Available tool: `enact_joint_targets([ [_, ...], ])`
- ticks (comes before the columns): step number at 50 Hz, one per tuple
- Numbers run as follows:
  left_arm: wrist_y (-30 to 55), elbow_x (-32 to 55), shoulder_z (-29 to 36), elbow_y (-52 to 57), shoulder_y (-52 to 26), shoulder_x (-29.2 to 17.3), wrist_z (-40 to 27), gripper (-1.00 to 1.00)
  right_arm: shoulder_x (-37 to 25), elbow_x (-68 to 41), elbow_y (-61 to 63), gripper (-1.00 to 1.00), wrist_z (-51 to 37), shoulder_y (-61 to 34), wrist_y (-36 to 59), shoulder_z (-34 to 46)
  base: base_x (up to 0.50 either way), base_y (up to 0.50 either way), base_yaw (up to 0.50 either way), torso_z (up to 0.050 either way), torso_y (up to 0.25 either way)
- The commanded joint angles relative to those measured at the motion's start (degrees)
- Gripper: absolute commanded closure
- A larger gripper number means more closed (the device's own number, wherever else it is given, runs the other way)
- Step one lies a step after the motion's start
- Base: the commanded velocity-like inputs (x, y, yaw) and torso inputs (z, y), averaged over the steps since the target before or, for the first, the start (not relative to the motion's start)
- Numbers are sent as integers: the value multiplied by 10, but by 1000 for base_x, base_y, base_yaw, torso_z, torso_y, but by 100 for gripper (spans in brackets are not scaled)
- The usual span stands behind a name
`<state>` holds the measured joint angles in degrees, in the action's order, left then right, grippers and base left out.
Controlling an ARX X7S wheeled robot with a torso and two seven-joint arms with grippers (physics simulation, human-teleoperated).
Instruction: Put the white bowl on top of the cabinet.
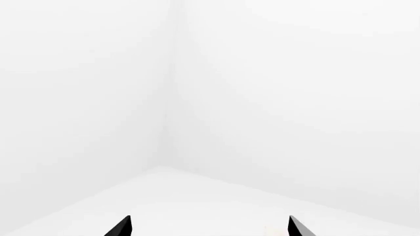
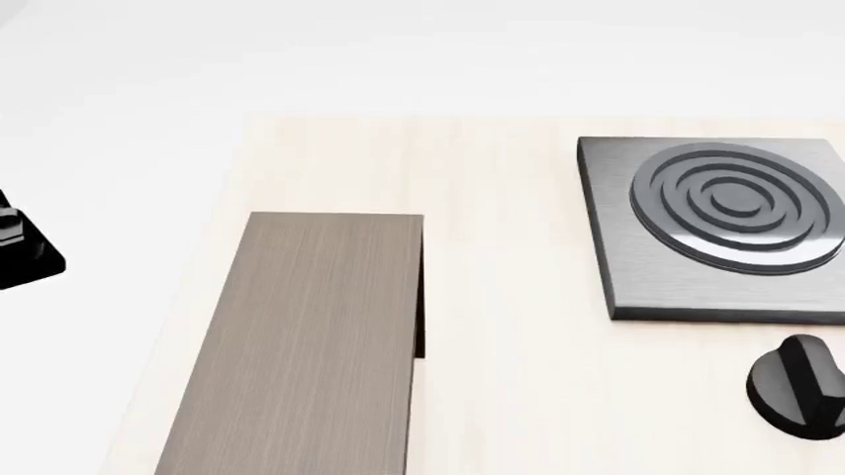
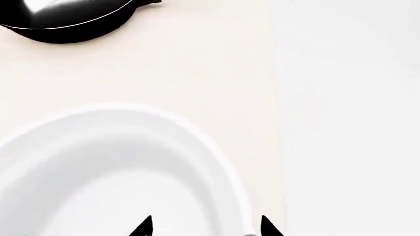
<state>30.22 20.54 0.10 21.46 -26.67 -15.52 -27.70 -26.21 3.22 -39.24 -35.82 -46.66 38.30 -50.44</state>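
Observation:
The white bowl [image 3: 111, 167] fills the lower part of the right wrist view and rests on the pale table [image 3: 196, 73]. My right gripper [image 3: 204, 227] is open, its two black fingertips straddling the bowl's thick rim, one inside and one outside. The cabinet [image 2: 311, 346] shows in the head view as a long box with a grey-brown wood-grain top, left of centre; nothing lies on it. The bowl is out of the head view. My left gripper [image 1: 210, 227] is open and empty, facing white walls. The stove's black knob shows at the lower right.
The square dark-grey stove plate [image 2: 719, 228] with rings lies at the right of the table. The black frying pan [image 3: 66, 22] sits beyond the bowl. The table's edge [image 3: 272, 123] runs close beside the bowl. A black part of the left arm [image 2: 20, 252] is off the table's left side.

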Motion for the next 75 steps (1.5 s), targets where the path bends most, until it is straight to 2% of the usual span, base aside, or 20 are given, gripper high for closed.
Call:
enact_joint_targets([
  [1, 1, 2, 1, 3, 2, -2, -3, -100, 7, -7, -14, 100, 10, 13, -8, 21, 0, 0, 0, 0, 0],
  [15, 0, 5, 3, 3, 1, -4, -5, -100, 30, 1, 75, 100, 10, 27, -7, 35, 0, 0, 0, 0, 0],
  [25, -2, 6, 3, 1, 0, -6, -6, -100, 53, 33, 215, 100, 2, 20, 1, 94, 0, 0, 0, 0, 0],
  [39, -9, 8, 4, -5, 0, -7, -6, -100, 54, 48, 277, 100, 12, -22, 47, 151, 0, 0, 0, 0, 0],
  [55, -20, 7, 10, -12, 3, -7, -4, -100, 40, 63, 162, 100, 8, -200, 54, 255, 0, 0, 0, 0, 0],
  [60, 10, 19, 7, 3, -13, -11, -12, -100, 43, 59, 108, 100, 11, -252, 45, 275, 0, 0, 0, 0, 2],
  [75, 8, 24, 4, 4, -12, -15, -14, -100, 63, 43, -119, 100, 48, -402, -31, 332, 0, 0, 0, 0, 1],
])
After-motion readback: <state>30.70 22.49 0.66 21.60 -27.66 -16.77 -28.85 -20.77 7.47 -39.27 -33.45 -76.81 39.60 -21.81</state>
